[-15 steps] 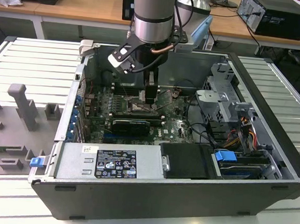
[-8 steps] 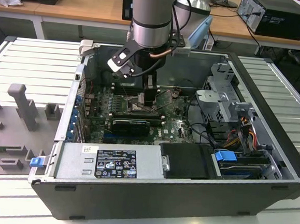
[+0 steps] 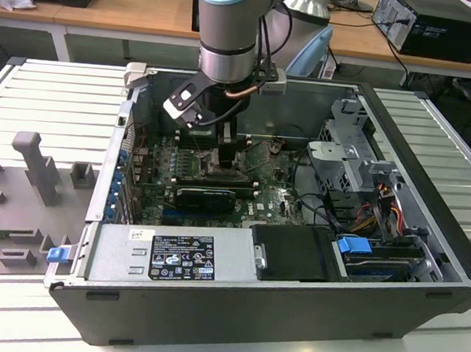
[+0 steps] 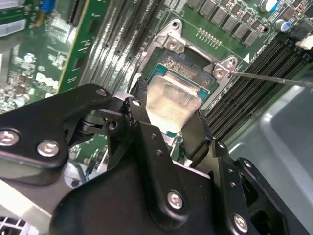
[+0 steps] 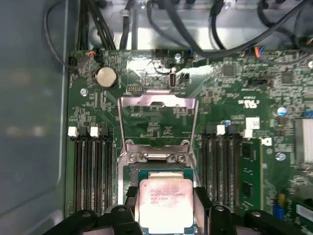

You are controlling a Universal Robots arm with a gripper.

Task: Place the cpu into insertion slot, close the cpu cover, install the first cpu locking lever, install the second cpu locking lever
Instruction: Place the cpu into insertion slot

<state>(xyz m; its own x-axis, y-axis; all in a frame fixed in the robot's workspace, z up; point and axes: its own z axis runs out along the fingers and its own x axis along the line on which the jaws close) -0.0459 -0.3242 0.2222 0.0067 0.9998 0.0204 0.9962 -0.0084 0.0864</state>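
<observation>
My gripper point(image 3: 226, 147) reaches down into the open computer case over the green motherboard point(image 3: 270, 197). In both wrist views its black fingers point(image 4: 140, 93) flank the cpu point(image 4: 172, 102), a pale square chip point(image 5: 166, 201), and the gripper point(image 5: 166, 208) is shut on it. The cpu hangs directly over the insertion slot point(image 4: 175, 63), low in its silver metal frame point(image 5: 128, 182); I cannot tell whether it rests in it. The cpu cover point(image 5: 157, 99) stands swung open beyond the slot. A thin locking lever point(image 4: 274, 78) sticks out beside the socket corner.
Long black memory slots point(image 5: 93, 171) run along both sides of the socket. Black cables point(image 5: 195, 34) hang over the board's far edge. In the exterior view, the power supply point(image 3: 168, 252) and drive cage point(image 3: 351, 152) crowd the case, and a grey fixture tray point(image 3: 31, 176) lies outside.
</observation>
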